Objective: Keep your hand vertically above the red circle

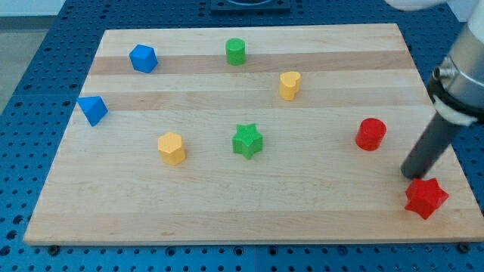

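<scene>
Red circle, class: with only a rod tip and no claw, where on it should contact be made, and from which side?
The red circle is a short upright cylinder, so nothing can grip it; meet its round side wall low and centred. My tip sits to its lower right, beside the red star, so that side is nearest. The wall curves, so an off-centre push would probably slip past.

Red circle, upright, board's right

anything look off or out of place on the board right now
Nothing damaged or toppled. The red star sits close to the board's lower-right corner, and my tip is beside it, not at the red circle.
</scene>
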`<state>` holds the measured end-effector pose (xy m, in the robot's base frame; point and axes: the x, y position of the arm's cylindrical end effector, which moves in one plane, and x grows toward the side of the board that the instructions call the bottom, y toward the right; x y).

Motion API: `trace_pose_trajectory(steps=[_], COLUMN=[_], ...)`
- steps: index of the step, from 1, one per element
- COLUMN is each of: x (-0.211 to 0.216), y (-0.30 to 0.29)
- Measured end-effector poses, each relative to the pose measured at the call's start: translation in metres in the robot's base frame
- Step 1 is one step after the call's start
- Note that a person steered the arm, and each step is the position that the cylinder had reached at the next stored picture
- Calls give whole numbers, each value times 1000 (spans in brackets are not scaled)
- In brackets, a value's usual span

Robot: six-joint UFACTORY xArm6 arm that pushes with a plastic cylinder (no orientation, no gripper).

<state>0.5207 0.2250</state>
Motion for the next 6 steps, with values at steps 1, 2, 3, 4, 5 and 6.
trace_pose_trajectory(steps=[1, 2, 3, 4, 5, 6], x=[-71, -116, -126, -125, -125, -117], y=[6, 12, -46, -77, -77, -49])
